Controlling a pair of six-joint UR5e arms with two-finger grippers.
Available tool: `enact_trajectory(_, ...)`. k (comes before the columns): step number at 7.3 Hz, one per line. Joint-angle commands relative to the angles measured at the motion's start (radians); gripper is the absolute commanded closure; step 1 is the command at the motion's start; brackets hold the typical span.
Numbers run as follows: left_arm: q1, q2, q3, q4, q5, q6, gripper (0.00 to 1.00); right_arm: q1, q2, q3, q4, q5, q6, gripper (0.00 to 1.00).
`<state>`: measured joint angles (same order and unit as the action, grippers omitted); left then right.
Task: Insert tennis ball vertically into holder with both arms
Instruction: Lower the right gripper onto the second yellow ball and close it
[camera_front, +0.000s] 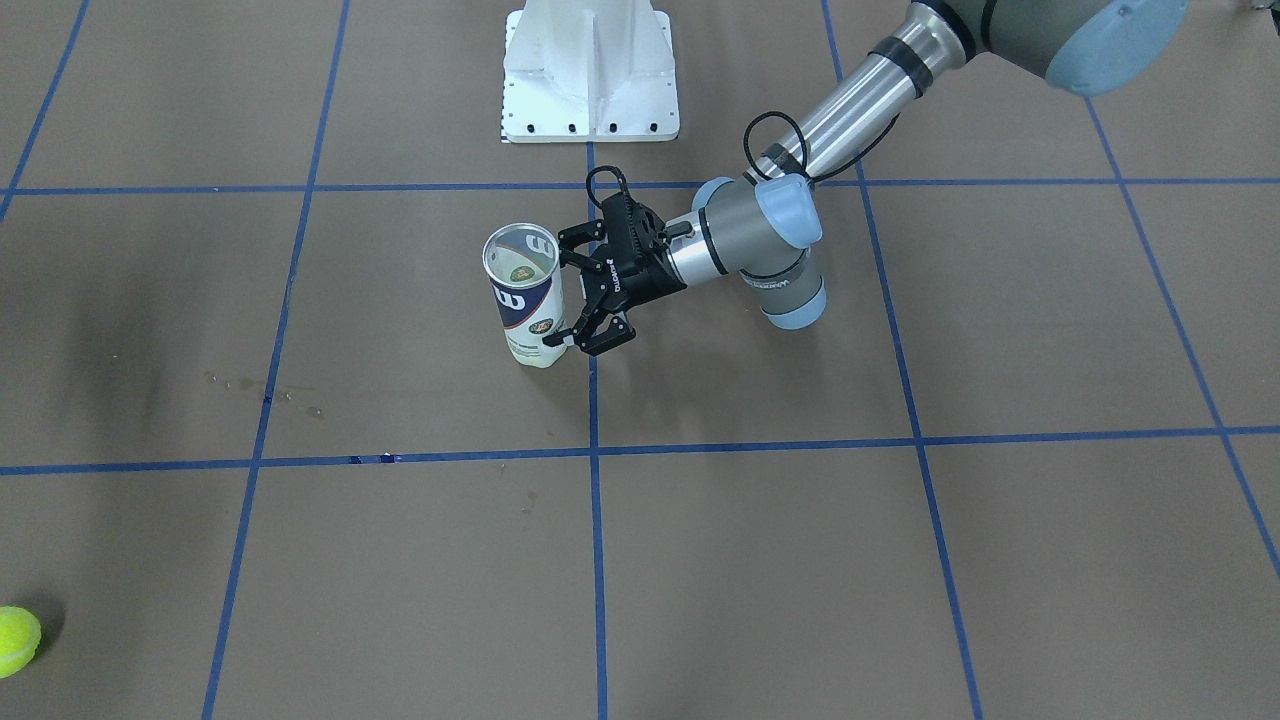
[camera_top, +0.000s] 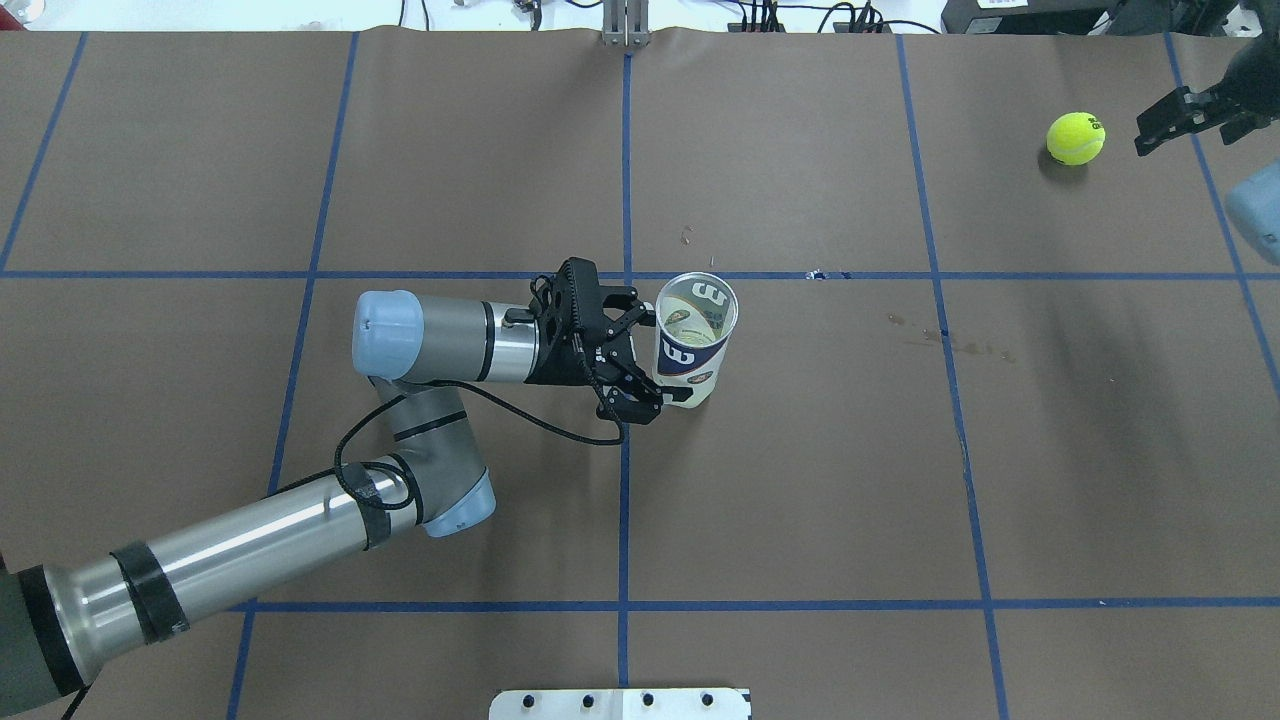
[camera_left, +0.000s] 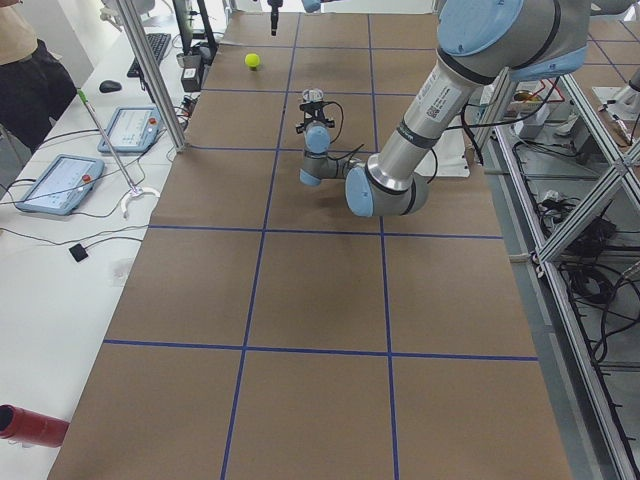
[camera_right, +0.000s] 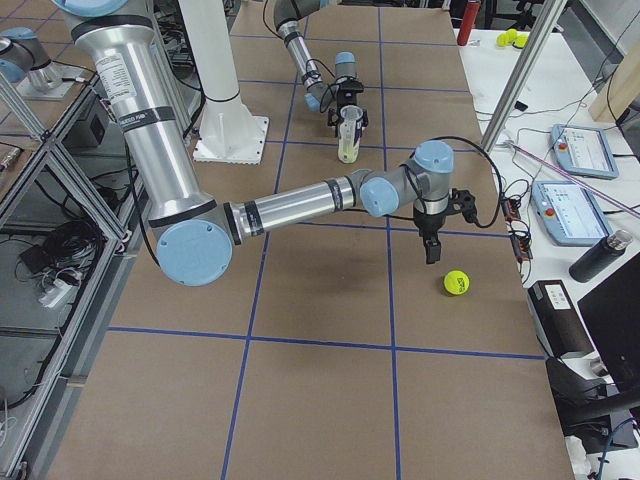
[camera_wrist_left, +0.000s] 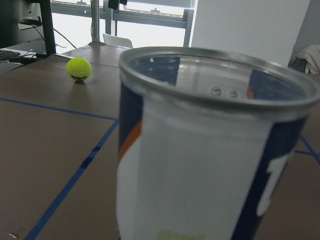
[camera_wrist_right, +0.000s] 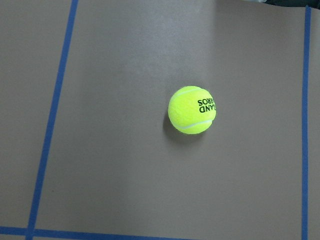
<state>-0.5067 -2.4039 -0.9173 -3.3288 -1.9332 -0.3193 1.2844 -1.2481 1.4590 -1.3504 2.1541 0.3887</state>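
The holder (camera_front: 522, 295), a clear can with a navy-and-white "W" label, stands upright with its mouth open near the table's middle; it also shows in the overhead view (camera_top: 693, 340) and fills the left wrist view (camera_wrist_left: 215, 150). My left gripper (camera_front: 562, 292) is open and low at the can's side, a finger on each side of its lower part. The yellow tennis ball (camera_top: 1075, 137) lies on the table far off on my right, centred in the right wrist view (camera_wrist_right: 192, 110). My right gripper (camera_top: 1160, 125) hangs above and just beside the ball, pointing down, open and empty.
The white pedestal base (camera_front: 590, 70) stands at the robot's edge of the table. Blue tape lines grid the brown table cover. Tablets and cables lie on the white benches along the far side (camera_left: 60, 185). A red cylinder (camera_left: 30, 425) lies on the bench.
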Motion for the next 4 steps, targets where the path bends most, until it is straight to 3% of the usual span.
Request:
enact_trajectory(1,0.001,-0.001,0.000,0.000,0.000,0.000,0.03,0.019,0.033,-0.141,0.097,0.021,-0.021,0.01)
enact_trajectory(3,0.001,0.000,0.000,0.000,-0.001,0.000,0.03,0.019,0.129,-0.242,0.108,0.015,0.045,0.01)
enact_trajectory(4,0.001,-0.001,-0.002,0.000,-0.001,0.000,0.03,0.018,0.148,-0.308,0.178,0.012,0.076,0.01)
